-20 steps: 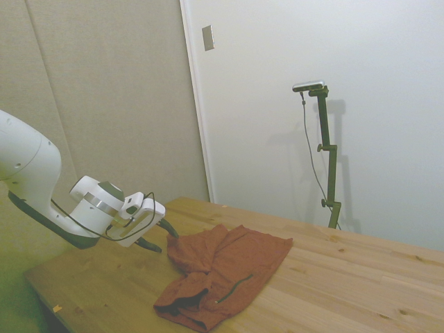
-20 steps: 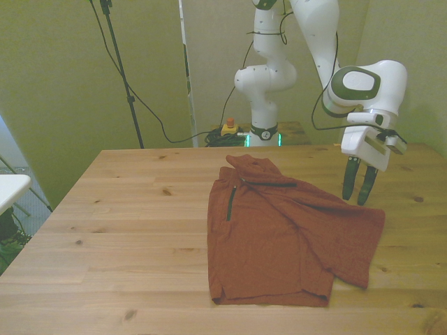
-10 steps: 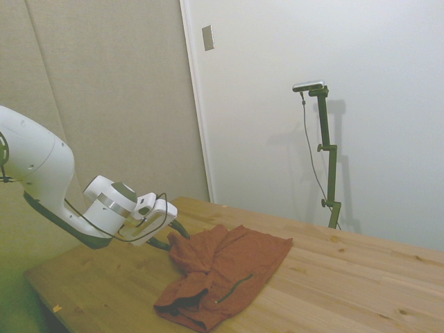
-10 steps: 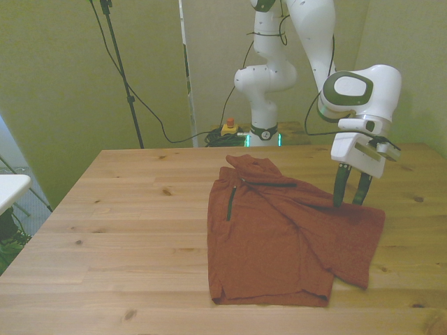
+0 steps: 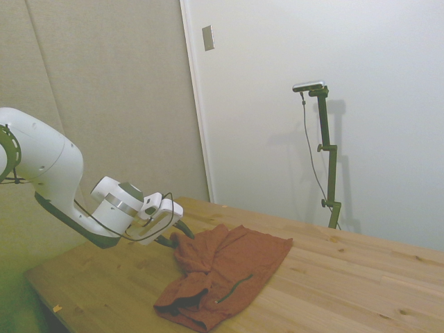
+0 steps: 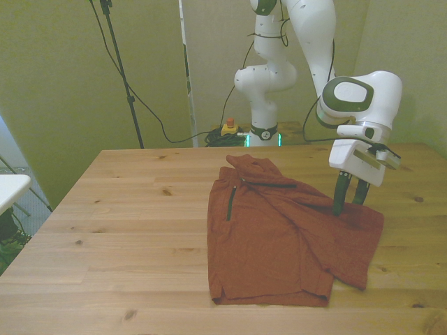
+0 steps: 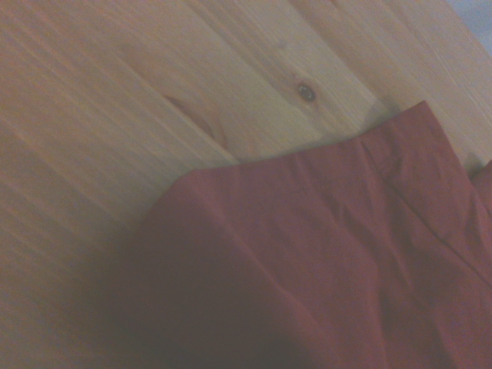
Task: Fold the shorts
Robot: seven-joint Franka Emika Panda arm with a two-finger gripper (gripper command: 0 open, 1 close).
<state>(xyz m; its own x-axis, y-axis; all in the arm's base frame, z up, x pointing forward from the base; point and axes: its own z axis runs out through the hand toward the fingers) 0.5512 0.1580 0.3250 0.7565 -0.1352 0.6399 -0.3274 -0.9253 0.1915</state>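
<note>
One garment: shorts [image 6: 279, 237], rust-brown soft cloth, lying rumpled on the plank table [image 6: 126, 230].
Gripper [image 6: 347, 206]: fingers spread, tips touching the cloth's right edge in the front view.

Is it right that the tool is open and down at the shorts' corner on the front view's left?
Wrong side. The tool is open and down at the shorts' corner on the front view's right, as the front view shows.

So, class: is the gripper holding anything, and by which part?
Nothing held yet. The open gripper is at the edge of the shorts on the front view's right.
</note>
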